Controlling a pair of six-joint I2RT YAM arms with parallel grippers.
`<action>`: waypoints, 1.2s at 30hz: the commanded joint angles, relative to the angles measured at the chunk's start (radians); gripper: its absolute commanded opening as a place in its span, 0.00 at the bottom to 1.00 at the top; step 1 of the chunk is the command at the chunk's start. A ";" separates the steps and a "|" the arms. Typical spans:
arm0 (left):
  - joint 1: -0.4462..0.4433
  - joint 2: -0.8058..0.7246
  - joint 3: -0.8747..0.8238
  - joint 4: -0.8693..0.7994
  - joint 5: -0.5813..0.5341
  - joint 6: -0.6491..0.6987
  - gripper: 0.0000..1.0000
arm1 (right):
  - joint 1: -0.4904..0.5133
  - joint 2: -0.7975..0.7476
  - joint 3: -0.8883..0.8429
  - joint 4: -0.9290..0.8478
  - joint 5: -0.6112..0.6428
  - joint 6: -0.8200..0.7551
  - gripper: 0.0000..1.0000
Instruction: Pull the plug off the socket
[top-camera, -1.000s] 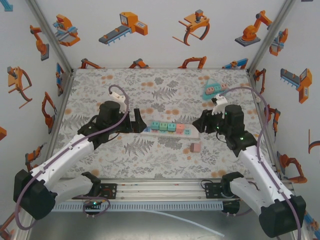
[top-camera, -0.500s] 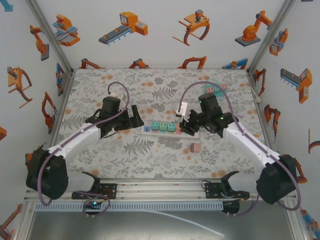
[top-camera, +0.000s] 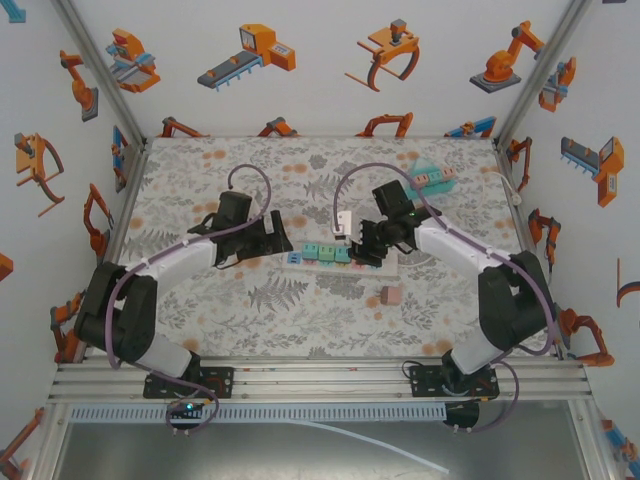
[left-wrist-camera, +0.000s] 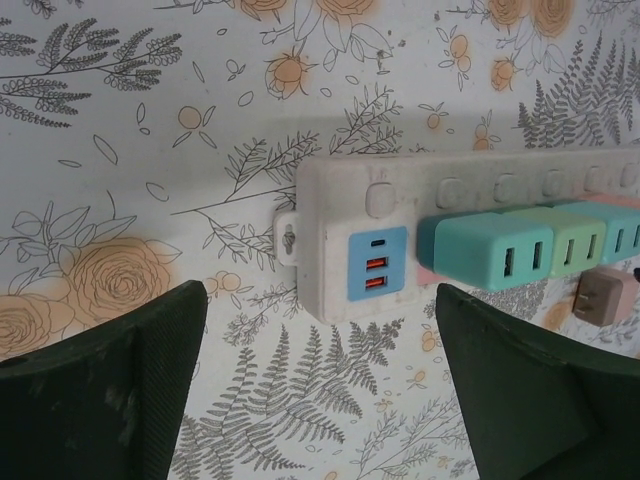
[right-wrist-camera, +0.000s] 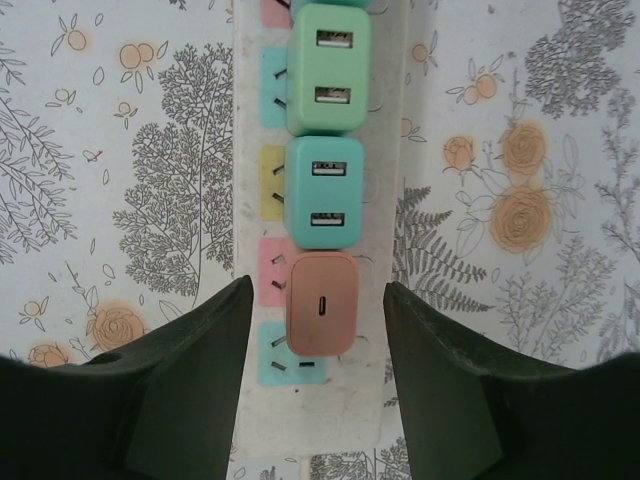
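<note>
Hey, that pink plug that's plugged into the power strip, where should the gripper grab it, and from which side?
Take the pink plug by the two flat faces that look across the power strip, probably coming from above at a slant. The teal plug crowds its next face, leaving those two free. The open right gripper straddles them.

No writing to read

No word, number or brand can be made out. The power strip (left-wrist-camera: 340, 205) and its plugs (right-wrist-camera: 328, 65) show plain coloured faces, and the blue USB panel (left-wrist-camera: 377, 264) carries only ports. The wall stickers (top-camera: 250, 55) are orange robot drawings; any print on them is too small to tell.
</note>
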 joint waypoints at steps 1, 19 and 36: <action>0.006 0.039 0.052 0.023 0.048 -0.006 0.86 | 0.006 0.024 0.009 -0.017 -0.018 -0.027 0.50; -0.031 0.193 0.126 -0.029 0.070 -0.038 0.49 | 0.008 0.044 -0.044 0.019 -0.016 -0.019 0.32; -0.046 0.202 0.070 -0.133 -0.010 0.023 0.38 | 0.013 0.056 -0.011 0.007 -0.011 -0.009 0.23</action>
